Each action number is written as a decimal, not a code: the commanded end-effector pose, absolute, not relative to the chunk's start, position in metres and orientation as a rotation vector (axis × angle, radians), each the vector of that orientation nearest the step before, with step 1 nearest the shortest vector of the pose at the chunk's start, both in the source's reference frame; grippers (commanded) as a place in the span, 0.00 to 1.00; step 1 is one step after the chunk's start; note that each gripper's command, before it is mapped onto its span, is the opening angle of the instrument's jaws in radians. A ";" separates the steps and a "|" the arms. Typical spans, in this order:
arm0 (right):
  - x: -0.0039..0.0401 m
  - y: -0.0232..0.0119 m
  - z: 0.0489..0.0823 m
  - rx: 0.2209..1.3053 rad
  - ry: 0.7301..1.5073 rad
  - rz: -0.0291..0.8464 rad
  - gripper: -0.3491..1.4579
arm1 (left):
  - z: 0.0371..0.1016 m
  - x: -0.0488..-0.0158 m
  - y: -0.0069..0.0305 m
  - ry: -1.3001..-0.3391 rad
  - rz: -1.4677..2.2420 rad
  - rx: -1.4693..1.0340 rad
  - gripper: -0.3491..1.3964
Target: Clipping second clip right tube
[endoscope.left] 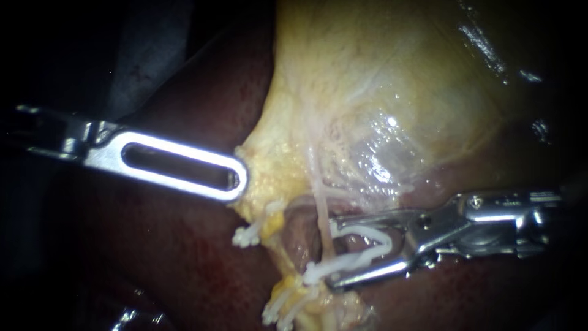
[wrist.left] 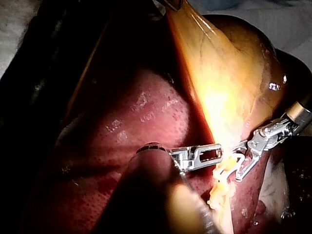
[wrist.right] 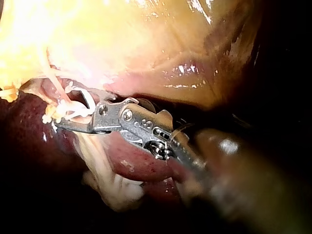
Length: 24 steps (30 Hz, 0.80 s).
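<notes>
Jaws of right instrument (endoscope.left: 332, 252), spread, hold an open clip (endoscope.left: 367, 233) astride the right tube (endoscope.left: 320, 205); left instrument (endoscope.left: 236, 179) pinches gallbladder (endoscope.left: 380, 73). Left wrist view: taut pull (tear risk). Right wrist view: lower jaw near liver (wrist.right: 136, 165); closing might snag it.

— What is cut off?
— Both shafts: the left instrument (endoscope.left: 236, 181) at the endoscope view's left edge, the right instrument (endoscope.left: 335, 251) at its right. Each is blurred in its own wrist view.
— And the right tube (endoscope.left: 323, 211)?
— Partly hidden by the clip (endoscope.left: 346, 262) held by the right instrument.
</notes>
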<state>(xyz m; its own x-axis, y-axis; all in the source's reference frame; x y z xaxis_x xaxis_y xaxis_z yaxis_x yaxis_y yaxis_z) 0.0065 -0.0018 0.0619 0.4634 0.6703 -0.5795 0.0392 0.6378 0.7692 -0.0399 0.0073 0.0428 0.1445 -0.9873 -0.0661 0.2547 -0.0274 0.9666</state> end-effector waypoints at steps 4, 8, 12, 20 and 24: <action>0.0073 -0.0014 0.0622 0.805 1.031 0.451 0.49 | 0.0428 -0.0400 0.0073 -0.887 -1.240 1.123 0.00; 0.0077 -0.0013 0.0623 0.823 1.019 0.483 0.47 | 0.0428 -0.0400 0.0073 -0.887 -1.240 1.123 0.00; 0.0077 -0.0013 0.0623 0.842 1.007 0.514 0.44 | 0.0428 -0.0400 0.0073 -0.887 -1.240 1.123 0.00; 0.0066 -0.0010 0.0623 0.905 0.967 0.608 0.01 | 0.0428 -0.0399 0.0072 -0.887 -1.240 1.123 0.00; 0.0063 -0.0006 0.0626 0.907 0.967 0.607 0.00 | 0.0428 -0.0399 0.0072 -0.887 -1.240 1.123 0.00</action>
